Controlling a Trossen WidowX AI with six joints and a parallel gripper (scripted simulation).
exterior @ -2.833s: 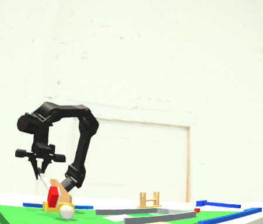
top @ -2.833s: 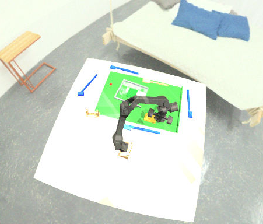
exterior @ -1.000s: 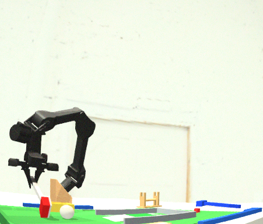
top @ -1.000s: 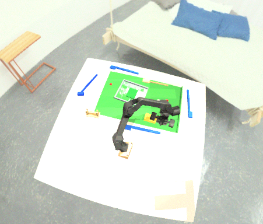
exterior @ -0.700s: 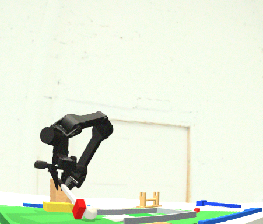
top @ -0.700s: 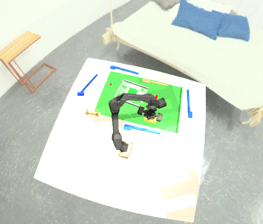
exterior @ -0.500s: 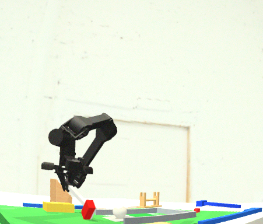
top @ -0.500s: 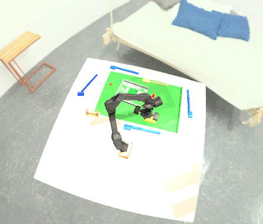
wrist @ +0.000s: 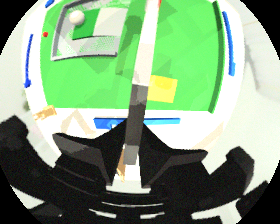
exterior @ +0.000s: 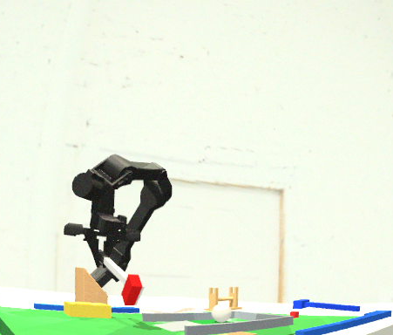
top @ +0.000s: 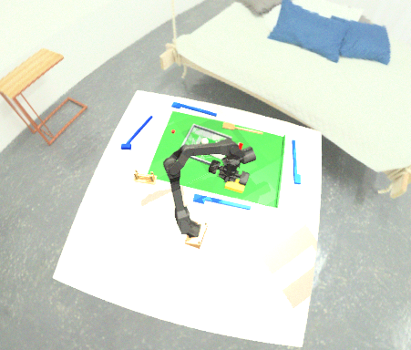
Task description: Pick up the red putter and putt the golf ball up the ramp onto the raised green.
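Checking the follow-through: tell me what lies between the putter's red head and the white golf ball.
Bare green turf, the white ramp and the grey frame, in the wrist view.

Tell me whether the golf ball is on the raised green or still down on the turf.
On the raised green: the golf ball sits inside the grey-walled raised green, and the exterior view shows it between the grey walls.
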